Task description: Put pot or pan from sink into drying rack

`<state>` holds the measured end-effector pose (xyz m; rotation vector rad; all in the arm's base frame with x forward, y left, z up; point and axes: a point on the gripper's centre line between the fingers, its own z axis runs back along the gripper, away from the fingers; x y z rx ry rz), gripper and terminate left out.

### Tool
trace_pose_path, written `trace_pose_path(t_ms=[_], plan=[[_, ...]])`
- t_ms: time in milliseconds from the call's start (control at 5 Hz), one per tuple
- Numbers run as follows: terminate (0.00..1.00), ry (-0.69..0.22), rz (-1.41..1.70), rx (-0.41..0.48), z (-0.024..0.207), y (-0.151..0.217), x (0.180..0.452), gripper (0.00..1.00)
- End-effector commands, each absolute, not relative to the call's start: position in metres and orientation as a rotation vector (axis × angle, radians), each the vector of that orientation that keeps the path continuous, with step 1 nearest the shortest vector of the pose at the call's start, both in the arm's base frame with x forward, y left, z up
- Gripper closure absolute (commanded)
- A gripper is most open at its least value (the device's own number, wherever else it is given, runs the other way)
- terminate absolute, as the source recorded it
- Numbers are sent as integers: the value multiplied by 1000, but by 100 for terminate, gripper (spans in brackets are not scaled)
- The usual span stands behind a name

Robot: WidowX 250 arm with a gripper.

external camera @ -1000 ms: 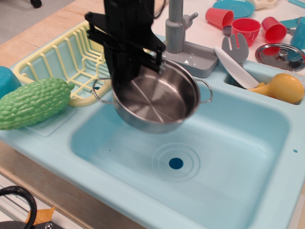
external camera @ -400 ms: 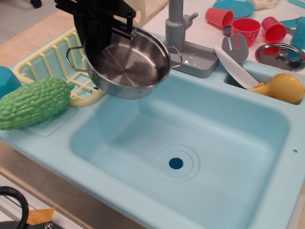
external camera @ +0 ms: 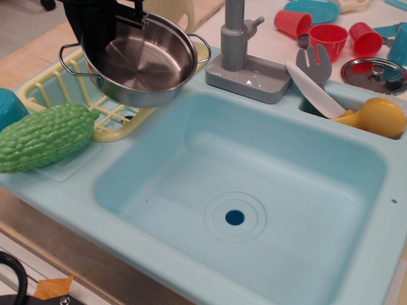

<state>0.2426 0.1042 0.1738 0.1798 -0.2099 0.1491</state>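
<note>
The shiny steel pot (external camera: 143,60) with two wire loop handles hangs tilted in the air above the pale yellow drying rack (external camera: 117,124) at the upper left. My black gripper (external camera: 130,19) is shut on the pot's far left rim and holds it up. The rack's right half is hidden under the pot. The light-blue sink (external camera: 254,190) with its round drain hole (external camera: 234,217) lies to the right and holds nothing. The grey faucet (external camera: 238,44) stands just right of the pot.
A green bumpy gourd toy (external camera: 44,136) lies left of the sink, touching the rack's front. A blue cup (external camera: 9,108) is at the far left. A white spatula (external camera: 315,89), grey fork, yellow ladle (external camera: 375,117), steel lid (external camera: 375,73) and red cups (external camera: 327,38) sit at the back right.
My gripper has carried the pot up and to the left, out of the sink and past the faucet, so that it now hangs over the drying rack.
</note>
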Motion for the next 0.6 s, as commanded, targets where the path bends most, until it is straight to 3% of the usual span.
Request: trace_pose_path(t_ms=[0,200,400], plan=[[0,-292,199,196,185,139,245,100],[0,-325,196,166,180,162,251,100],[100,-346,165,123,168,175,253,100]])
